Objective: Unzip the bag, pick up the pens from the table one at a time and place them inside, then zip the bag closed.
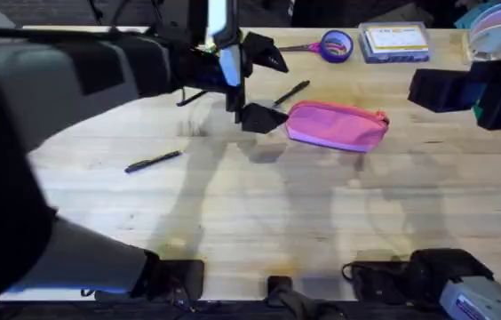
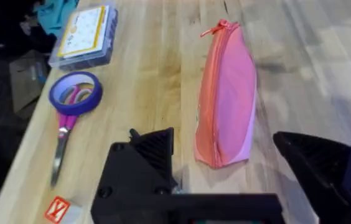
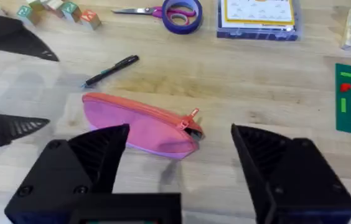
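Flanking zipped bag [image 1: 337, 124], both end effectors gaping, bare table [image 1: 259, 213] nearer the arms' bases

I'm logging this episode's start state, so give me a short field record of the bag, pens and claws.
bag: pink pouch lying on the table, zipper closed
pens: one left of the bag, one just behind it, both on the table
left claw: open, at the bag's left end
right claw: open, off to the right of the bag's zipper-pull end
pens in bag: none seen
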You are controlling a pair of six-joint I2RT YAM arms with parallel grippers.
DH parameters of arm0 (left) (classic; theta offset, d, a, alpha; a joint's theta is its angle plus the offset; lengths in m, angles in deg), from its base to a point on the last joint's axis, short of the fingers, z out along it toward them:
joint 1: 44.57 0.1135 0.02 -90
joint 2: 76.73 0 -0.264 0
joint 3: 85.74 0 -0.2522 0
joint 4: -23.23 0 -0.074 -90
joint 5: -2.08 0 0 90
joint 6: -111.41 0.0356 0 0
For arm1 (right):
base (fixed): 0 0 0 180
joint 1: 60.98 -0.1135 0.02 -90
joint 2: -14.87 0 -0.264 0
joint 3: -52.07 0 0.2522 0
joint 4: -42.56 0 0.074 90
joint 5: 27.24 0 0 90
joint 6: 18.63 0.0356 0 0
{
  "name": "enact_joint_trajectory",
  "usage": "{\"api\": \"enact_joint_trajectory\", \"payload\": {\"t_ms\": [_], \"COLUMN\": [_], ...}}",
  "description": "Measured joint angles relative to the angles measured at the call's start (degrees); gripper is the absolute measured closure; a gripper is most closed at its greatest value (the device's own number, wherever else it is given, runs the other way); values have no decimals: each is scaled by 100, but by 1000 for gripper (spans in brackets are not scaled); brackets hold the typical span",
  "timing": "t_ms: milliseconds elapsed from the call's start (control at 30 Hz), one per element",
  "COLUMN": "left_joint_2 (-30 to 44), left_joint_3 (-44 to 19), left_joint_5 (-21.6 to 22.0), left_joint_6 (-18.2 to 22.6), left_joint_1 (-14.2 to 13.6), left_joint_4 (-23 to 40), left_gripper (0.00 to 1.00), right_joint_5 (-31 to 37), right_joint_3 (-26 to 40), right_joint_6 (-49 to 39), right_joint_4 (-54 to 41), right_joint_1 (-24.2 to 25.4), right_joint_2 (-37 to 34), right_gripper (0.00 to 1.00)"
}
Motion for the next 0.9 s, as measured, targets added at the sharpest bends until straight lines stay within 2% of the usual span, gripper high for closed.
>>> {"api": "enact_joint_trajectory", "payload": {"t_ms": [300,333,667,800,833,900], "left_joint_2": [758,985,1343,1373,1373,1373], "left_joint_3": [-2,-2,-2,-2,-2,-2], "left_joint_5": [24,26,43,45,42,50], "left_joint_6": [-629,-737,-826,-861,-873,-883], "left_joint_1": [-391,-510,-710,-704,-704,-704], "left_joint_4": [-1012,-1171,-1353,-1467,-1515,-1601], "left_gripper": [8,8,5,181,255,521], "right_joint_5": [0,0,0,0,0,0], "right_joint_3": [0,0,0,0,0,0], "right_joint_6": [-2,-2,-2,-2,-2,-2], "right_joint_4": [-14,-85,-131,-133,-133,-133], "right_joint_1": [0,0,0,0,0,0], "right_joint_2": [0,0,0,0,0,0], "right_gripper": [3,3,4,3,3,3]}}
